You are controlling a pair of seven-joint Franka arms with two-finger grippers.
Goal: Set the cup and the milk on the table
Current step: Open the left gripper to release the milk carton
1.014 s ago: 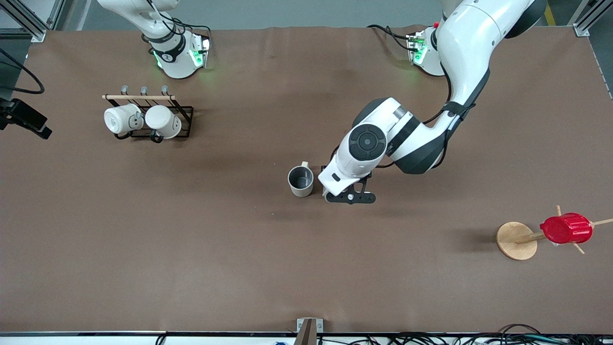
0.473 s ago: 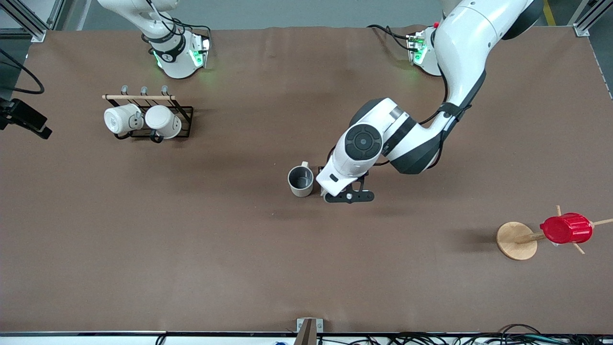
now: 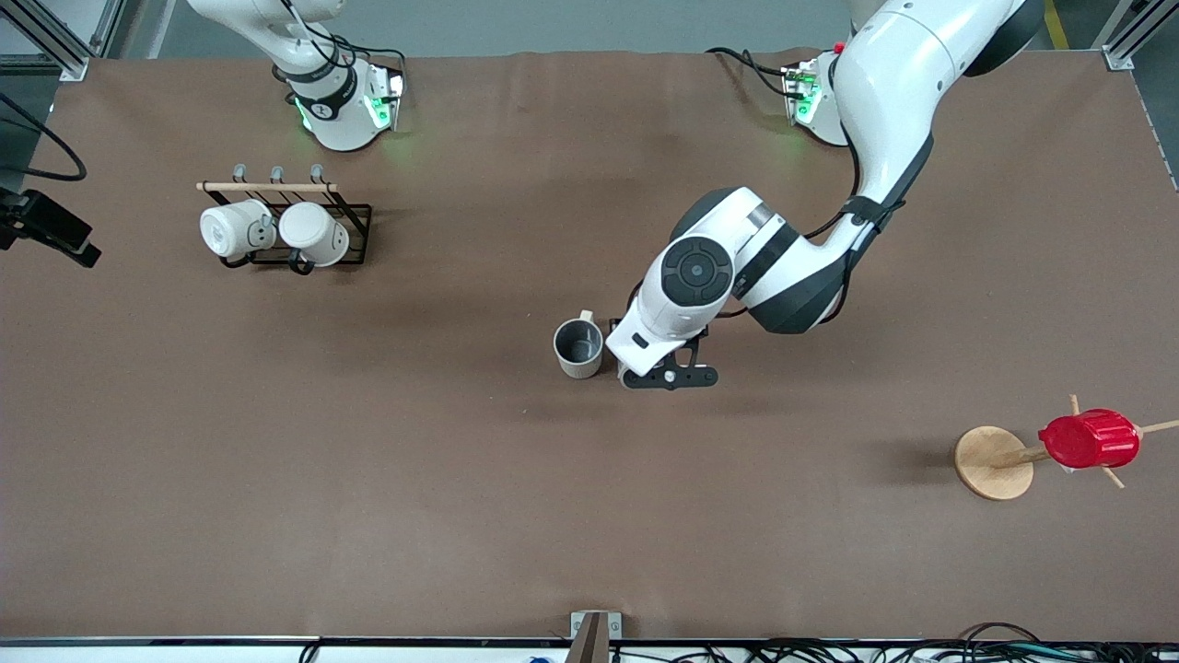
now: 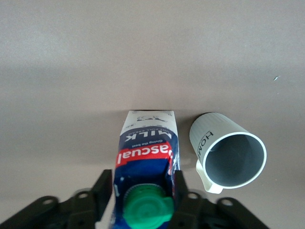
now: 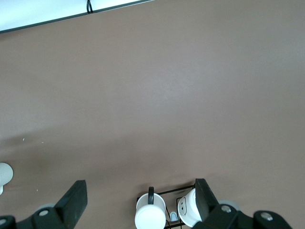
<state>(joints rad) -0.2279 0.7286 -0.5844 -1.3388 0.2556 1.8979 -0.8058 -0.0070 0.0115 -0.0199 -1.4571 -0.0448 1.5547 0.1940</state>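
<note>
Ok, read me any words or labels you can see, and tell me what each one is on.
"MILK" on the milk, between the left claw fingers.
"ascual" on its red label; the first letter is hidden.
A smaller line under "MILK": too small to read.
"HOM" on the cup; the rest curves away.

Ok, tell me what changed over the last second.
The left arm slid slightly toward the cup, bringing the left gripper, fingers either side of the milk, closer beside it. The milk's base looks to be at or near the table; contact is unclear. The cup, the white mugs on the rack and the red cup stayed put. The right gripper waits, open, over the rack.
</note>
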